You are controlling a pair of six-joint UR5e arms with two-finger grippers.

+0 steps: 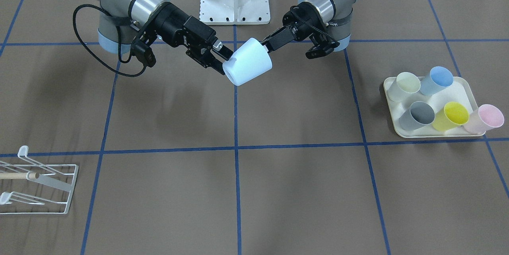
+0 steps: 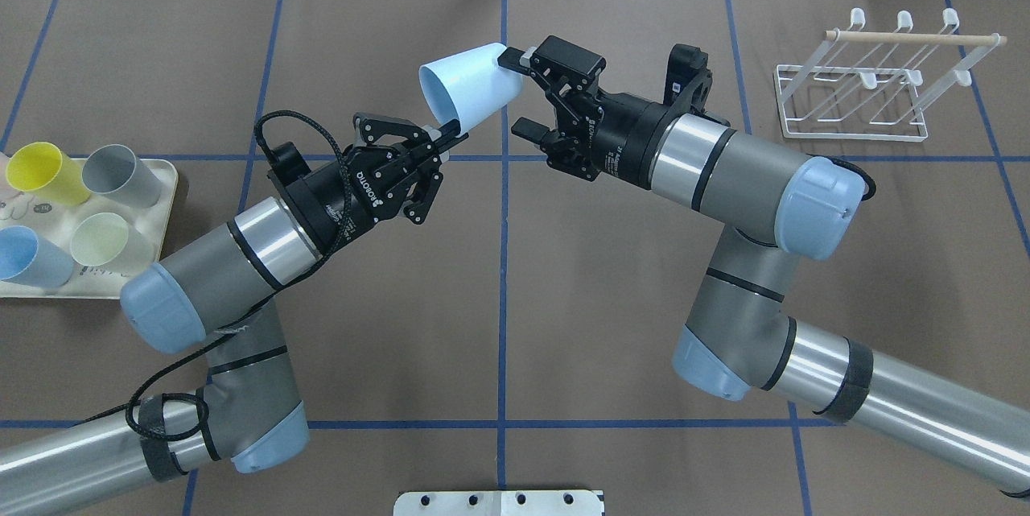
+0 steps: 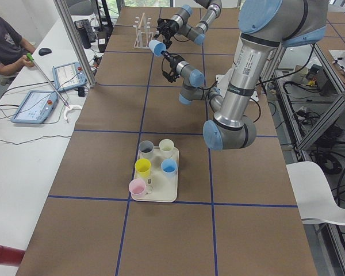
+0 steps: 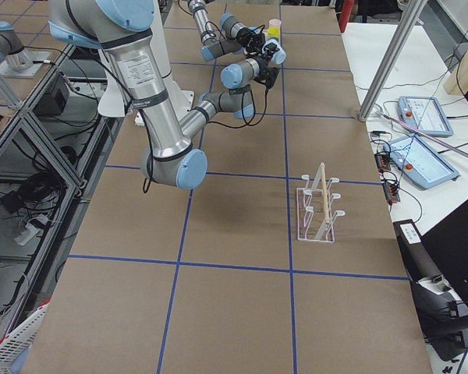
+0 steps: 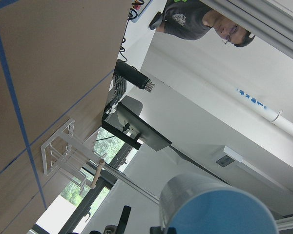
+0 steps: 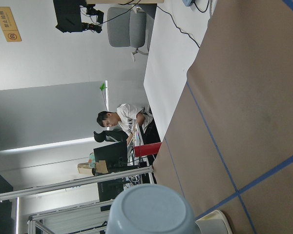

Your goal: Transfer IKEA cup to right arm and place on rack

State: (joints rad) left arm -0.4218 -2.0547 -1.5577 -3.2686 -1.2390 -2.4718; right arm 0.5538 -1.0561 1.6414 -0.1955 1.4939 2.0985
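Left jaws pinch cup point(image 2: 471, 85) rim; right jaws gape.

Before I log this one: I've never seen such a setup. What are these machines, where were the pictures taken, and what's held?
Two robot arms work at a paper-covered table. Four pictures come from fixed cameras: across the table, behind the robot, and either end; two come from cameras on the wrists. The left hand pinches the rim of a pale blue cup in mid-air, while the right hand stands open around its base, not yet gripping. A tray with five more cups sits on the robot's left, a white wire rack on its right.
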